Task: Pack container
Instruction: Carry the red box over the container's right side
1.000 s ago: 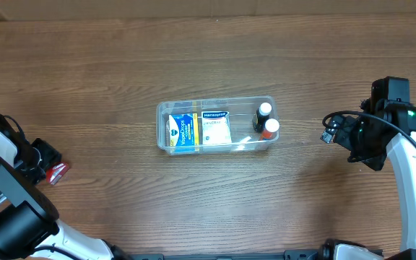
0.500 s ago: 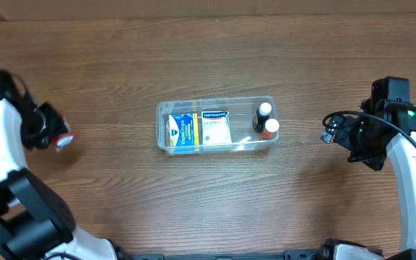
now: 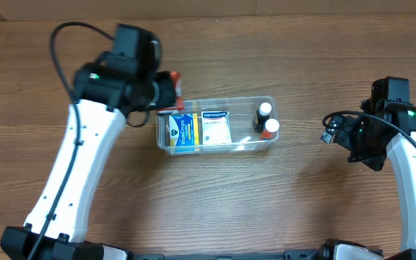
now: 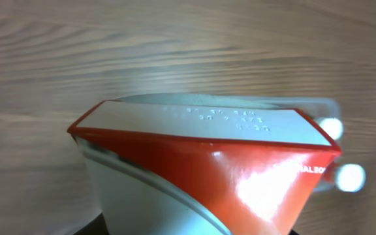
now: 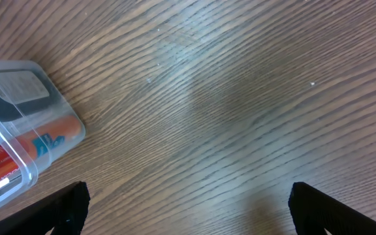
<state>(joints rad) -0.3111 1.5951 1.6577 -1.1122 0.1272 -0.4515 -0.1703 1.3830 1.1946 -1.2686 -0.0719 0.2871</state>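
Right gripper (image 3: 329,136) hung near the right edge, fingers spread wide, empty. The clear container (image 3: 240,147) sat mid-worktop, boxes (image 3: 201,130) and two bottles (image 3: 266,110) inside. Over its far left corner, left gripper (image 3: 170,92) clamped a red-and-white box (image 4: 201,170).

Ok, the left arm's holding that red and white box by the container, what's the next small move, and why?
Probably shift the left gripper toward the bottles, over the container's gap between them and the Hansaplast box, before lowering: its red and white box hangs over the far-left corner.
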